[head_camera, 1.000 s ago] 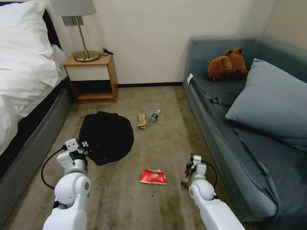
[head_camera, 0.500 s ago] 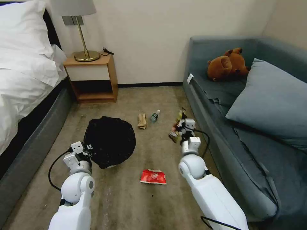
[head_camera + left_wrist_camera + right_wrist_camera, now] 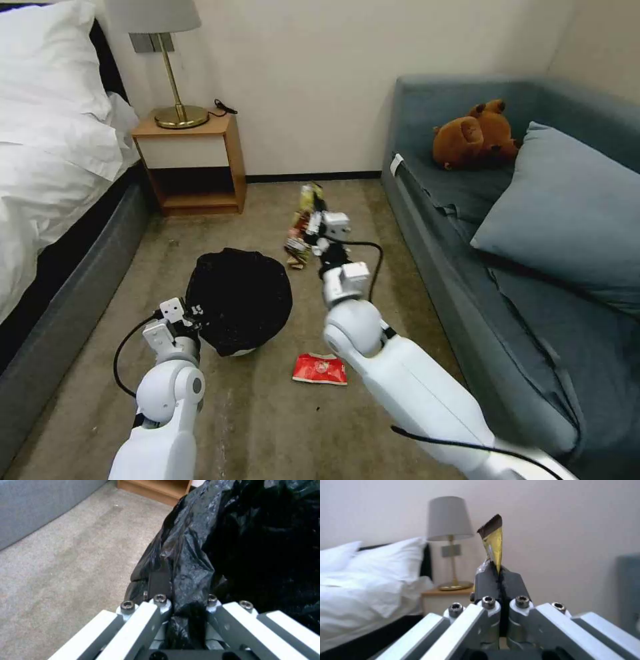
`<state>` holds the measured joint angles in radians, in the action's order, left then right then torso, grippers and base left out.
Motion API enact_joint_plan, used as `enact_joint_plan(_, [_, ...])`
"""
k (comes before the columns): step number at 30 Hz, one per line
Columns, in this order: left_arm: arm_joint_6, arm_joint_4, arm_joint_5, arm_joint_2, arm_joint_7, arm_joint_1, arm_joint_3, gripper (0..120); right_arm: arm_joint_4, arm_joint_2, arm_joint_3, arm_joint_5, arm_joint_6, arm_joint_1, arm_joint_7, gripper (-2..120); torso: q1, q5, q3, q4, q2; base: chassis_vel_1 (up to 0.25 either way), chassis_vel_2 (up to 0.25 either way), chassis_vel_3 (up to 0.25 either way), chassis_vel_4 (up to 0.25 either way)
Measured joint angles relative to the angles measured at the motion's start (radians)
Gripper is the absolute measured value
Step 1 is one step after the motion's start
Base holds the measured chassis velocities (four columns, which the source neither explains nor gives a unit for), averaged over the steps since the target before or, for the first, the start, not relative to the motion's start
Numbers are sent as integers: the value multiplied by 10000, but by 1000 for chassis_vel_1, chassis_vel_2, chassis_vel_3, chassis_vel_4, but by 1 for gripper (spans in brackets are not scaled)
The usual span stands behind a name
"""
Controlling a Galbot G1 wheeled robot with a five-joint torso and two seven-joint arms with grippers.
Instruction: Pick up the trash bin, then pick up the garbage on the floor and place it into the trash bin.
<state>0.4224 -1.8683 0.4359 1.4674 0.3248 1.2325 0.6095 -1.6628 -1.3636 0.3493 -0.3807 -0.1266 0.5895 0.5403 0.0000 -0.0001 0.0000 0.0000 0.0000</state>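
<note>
Over the bedroom carpet (image 3: 267,413) my right pincer (image 3: 312,227) pinches the bar wrapper (image 3: 494,542), long axis upright; my left pincer (image 3: 190,313) clamps the trash bin (image 3: 239,300) rim.

The round white plastic trash bin (image 3: 241,349) was almost wholly hidden by its glossy black bag (image 3: 239,300); the small clear bottle was concealed behind the right arm (image 3: 373,347).

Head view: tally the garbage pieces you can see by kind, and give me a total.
Red snack packet, on the carpet: 1
Yellow-brown bar wrapper, clamped in the right gripper: 1
Tan paper piece, on the carpet, partly behind the wrapper: 1
Total: 3
</note>
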Motion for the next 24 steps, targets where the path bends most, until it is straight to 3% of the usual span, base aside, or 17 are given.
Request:
enact_joint_plan(15, [2,43,25,82,14,-22,-64,4,676,-495,876,133,-42,-306,22,0,0,0,0,0,0,0,0,0,0])
enact_joint_plan(24, [71,-324,316,204,94,23,-46,4,2216,-1290,1132,1000,-531,139,-272,0,0,0,0,0,0,0,0,0,0])
